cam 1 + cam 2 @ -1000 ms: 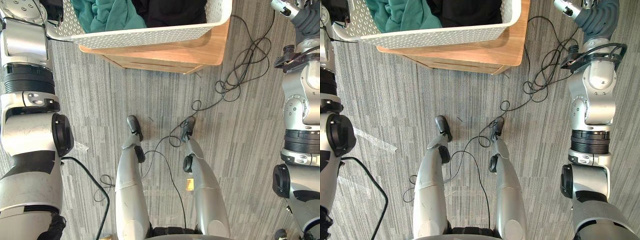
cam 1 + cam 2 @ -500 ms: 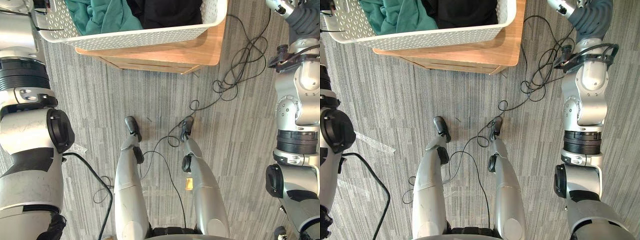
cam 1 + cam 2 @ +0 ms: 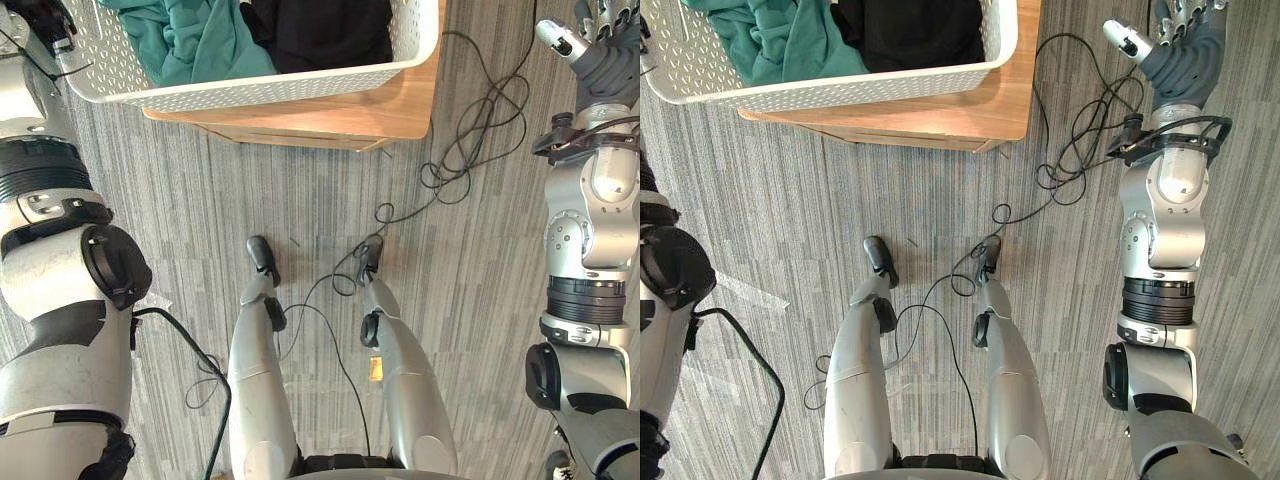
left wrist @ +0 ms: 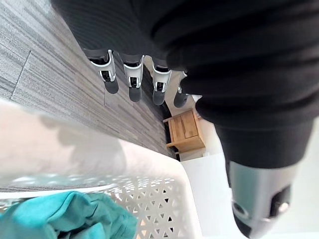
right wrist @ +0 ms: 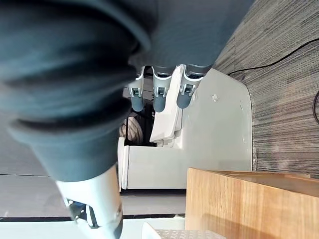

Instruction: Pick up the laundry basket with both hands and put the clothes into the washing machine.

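A white perforated laundry basket [image 3: 250, 88] stands on a low wooden table [image 3: 385, 105]. It holds teal clothes [image 3: 190, 40] and black clothes [image 3: 320, 30]. My left hand [image 3: 42, 14] is at the basket's left end; in its wrist view the straight fingers [image 4: 130, 82] hang over the white rim [image 4: 75, 149] without gripping it. My right hand [image 3: 1185, 45] is open and raised to the right of the table, apart from the basket. Past its fingers [image 5: 159, 97] stands a white washing machine [image 5: 209, 139] with a dark opening.
The grey striped carpet [image 3: 300, 200] runs between me and the table. A small wooden cabinet [image 4: 187, 132] stands by a white wall beyond the basket's left end. The table's right edge [image 5: 239, 199] lies close under my right hand.
The picture has shifted a little, so more of the basket shows. My right arm has swung slightly inward and more of its hand has come into view. My left arm has swung outward at the basket's left end.
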Robot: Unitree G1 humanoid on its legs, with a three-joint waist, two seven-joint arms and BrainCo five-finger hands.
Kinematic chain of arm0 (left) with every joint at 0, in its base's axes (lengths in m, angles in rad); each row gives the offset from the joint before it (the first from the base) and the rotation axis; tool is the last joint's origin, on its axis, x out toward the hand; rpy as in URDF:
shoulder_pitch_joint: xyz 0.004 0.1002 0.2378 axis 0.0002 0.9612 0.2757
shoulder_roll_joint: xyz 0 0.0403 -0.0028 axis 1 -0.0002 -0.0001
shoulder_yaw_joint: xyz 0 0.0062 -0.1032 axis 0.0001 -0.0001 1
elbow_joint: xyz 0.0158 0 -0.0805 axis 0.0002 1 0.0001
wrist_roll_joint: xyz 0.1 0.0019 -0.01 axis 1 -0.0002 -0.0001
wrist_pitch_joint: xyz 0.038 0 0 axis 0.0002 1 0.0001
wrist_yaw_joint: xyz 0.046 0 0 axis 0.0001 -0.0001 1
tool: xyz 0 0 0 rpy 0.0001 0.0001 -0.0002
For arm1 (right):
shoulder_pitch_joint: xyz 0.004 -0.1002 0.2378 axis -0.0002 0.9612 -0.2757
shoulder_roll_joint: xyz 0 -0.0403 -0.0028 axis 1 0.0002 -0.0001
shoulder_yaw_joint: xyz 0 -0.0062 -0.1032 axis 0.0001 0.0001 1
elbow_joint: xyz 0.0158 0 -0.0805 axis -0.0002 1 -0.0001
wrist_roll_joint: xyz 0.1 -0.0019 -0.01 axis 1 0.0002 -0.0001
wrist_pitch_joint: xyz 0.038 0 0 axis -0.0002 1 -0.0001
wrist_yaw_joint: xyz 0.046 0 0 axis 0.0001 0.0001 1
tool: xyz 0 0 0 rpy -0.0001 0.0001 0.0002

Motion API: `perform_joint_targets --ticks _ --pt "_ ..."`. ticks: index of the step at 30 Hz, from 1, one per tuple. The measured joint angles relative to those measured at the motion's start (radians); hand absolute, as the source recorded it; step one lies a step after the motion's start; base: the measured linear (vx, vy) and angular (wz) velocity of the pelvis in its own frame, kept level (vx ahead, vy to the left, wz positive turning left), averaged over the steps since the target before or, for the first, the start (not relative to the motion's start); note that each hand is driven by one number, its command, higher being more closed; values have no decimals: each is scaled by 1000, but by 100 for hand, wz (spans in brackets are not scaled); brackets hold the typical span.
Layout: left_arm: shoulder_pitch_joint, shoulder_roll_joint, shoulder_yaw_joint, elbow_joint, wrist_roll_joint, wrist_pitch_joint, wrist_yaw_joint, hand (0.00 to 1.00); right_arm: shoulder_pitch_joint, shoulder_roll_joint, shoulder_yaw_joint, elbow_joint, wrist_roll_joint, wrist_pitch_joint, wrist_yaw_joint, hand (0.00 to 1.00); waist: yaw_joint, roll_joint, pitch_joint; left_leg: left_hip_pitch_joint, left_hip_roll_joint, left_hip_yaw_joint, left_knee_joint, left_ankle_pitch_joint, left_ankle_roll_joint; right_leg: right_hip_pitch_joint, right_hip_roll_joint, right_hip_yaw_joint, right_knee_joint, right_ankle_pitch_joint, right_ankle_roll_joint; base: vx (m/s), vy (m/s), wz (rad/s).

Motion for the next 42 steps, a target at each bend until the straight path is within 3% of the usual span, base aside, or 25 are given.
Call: perform_joint_targets --ticks 4,12,23,29,37,42 --pt "42 -2 -70 13 -1 0 -63 0 -2 -4 0 0 1 3 1 0 4 0 0 -2 6 -2 6 0 0 0 5 -2 0 0 0 -14 -43 -2" --pt "47 45 -311 19 38 -19 -151 0 -29 -34 3 2 2 22 42 0 27 0 0 -8 7 -2 13 -1 -1 -4 5 -2 0 0 0 -4 -42 -1" --pt "28 78 -378 32 129 -23 -173 0 -94 -48 15 37 1 37 47 0 28 0 0 -30 10 -3 33 -2 -1 -29 4 3 23 0 -1 0 -14 0" --pt "-5 46 -405 31 145 -26 -163 0 -236 -70 -8 194 -71 82 32 0 32 0 0 -55 5 -7 59 -8 8 -51 -8 2 46 -1 -1 -25 -19 1" --pt "-23 -22 -402 31 115 -28 -143 0 -473 -34 -56 544 -53 89 36 0 57 0 0 -59 -2 -10 63 -7 9 -57 -14 1 54 0 -2 -11 -31 0" --pt "-27 -33 -395 33 111 -35 -137 0 -551 3 55 697 12 118 97 0 59 1 0 -59 -7 -12 61 -7 9 -57 -17 0 53 0 -2 -1 -42 2"
